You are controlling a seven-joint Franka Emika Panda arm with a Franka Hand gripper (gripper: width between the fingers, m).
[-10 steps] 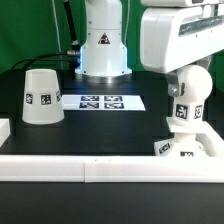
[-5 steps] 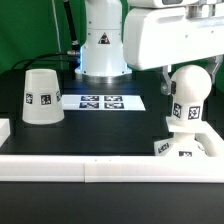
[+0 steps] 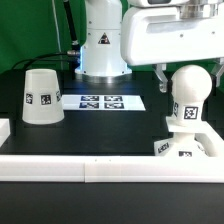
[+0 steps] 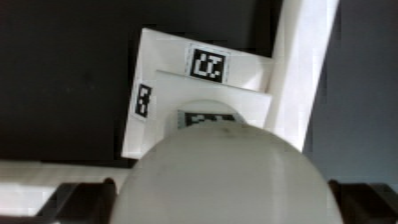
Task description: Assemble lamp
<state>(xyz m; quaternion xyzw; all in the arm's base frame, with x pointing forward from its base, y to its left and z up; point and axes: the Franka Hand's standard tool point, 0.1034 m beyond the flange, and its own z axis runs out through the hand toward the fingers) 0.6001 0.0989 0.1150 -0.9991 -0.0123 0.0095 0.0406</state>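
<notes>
The white ball-shaped bulb [image 3: 186, 100] stands upright by its neck on the low blocky base [image 3: 185, 148] at the exterior view's right. My gripper [image 3: 187, 78] hangs over it, a dark finger [image 3: 160, 76] on each side of the bulb's top, and the bulb is gripped. In the wrist view the bulb [image 4: 222, 175] fills the space between my fingers [image 4: 80, 200], with the tagged base [image 4: 178, 90] beyond it. The cone-shaped shade [image 3: 40, 97] stands alone, wide end down, at the exterior view's left.
The marker board [image 3: 103, 101] lies flat between the shade and the bulb. A white rail border [image 3: 110, 170] runs along the front edge, and another stretch of rail [image 4: 306, 60] shows beside the base. The arm's pedestal [image 3: 100, 45] stands at the back.
My gripper has turned in place on the bulb, uncovering more of it. The bulb has stayed in place on the base.
</notes>
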